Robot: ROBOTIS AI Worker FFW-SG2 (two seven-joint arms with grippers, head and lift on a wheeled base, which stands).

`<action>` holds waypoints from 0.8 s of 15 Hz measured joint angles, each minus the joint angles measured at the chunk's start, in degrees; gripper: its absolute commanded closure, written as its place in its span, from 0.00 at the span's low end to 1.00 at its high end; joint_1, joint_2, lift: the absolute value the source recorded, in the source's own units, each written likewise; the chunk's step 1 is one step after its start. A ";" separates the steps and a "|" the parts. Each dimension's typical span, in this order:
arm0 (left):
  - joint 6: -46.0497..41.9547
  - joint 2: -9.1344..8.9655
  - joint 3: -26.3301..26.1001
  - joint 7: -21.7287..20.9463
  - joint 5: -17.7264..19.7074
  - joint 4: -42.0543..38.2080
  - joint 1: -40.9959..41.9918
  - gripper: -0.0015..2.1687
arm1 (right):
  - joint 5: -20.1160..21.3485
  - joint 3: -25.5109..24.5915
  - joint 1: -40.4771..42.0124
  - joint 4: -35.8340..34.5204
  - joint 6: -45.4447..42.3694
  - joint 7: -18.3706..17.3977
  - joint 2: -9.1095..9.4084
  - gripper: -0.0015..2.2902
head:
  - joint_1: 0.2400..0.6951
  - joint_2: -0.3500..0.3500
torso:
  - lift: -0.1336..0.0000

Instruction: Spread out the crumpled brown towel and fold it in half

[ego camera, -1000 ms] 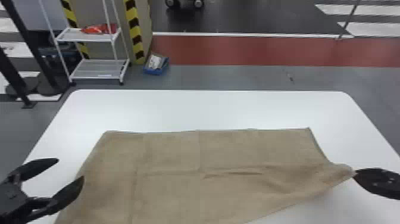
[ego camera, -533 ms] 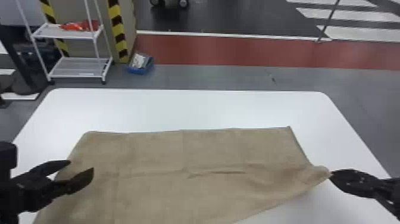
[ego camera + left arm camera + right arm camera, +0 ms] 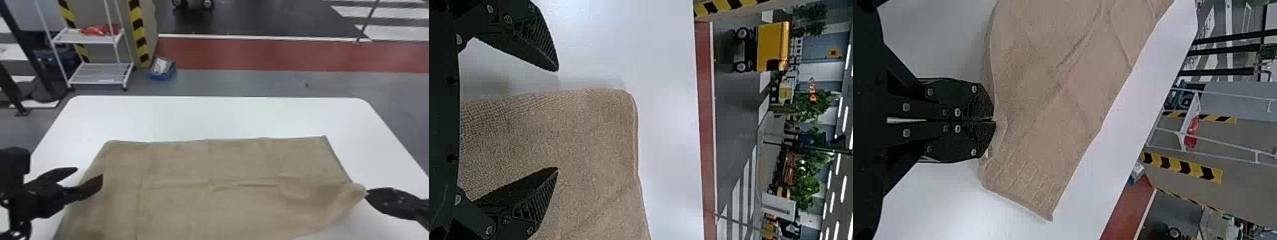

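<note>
1. the left hand (image 3: 89, 171) has moved nearer the far left corner of the brown towel (image 3: 191, 166).
2. the towel lies mostly spread, creased, on the white surface (image 3: 217, 118).
3. the right hand (image 3: 367, 193) pinches its right edge.
4. the left hand gapes wide.

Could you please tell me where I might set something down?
The white table is bare beyond the towel, up to its far rim, and in its far right corner. Nearer is crowded: the towel spreads wide, the left gripper open across its left edge, the right gripper pinching its right side.
</note>
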 measured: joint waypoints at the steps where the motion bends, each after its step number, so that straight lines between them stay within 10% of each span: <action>1: -0.01 0.16 -0.14 -0.36 -0.02 0.72 -0.22 0.18 | 0.10 0.06 -0.05 0.00 -0.02 0.00 0.04 0.54 | 1.00 0.48 | 0.08; 8: -1.04 -0.04 -2.12 0.29 -0.70 1.91 -2.01 0.89 | 0.42 0.03 -1.26 1.88 -0.41 0.00 -0.20 0.54 | 1.00 0.44 | 0.08; 12: -3.73 -0.32 -6.82 8.54 -2.18 3.17 -4.37 0.92 | 0.44 -0.16 -2.74 3.74 -0.87 -0.35 -0.67 0.54 | 1.00 0.41 | 0.08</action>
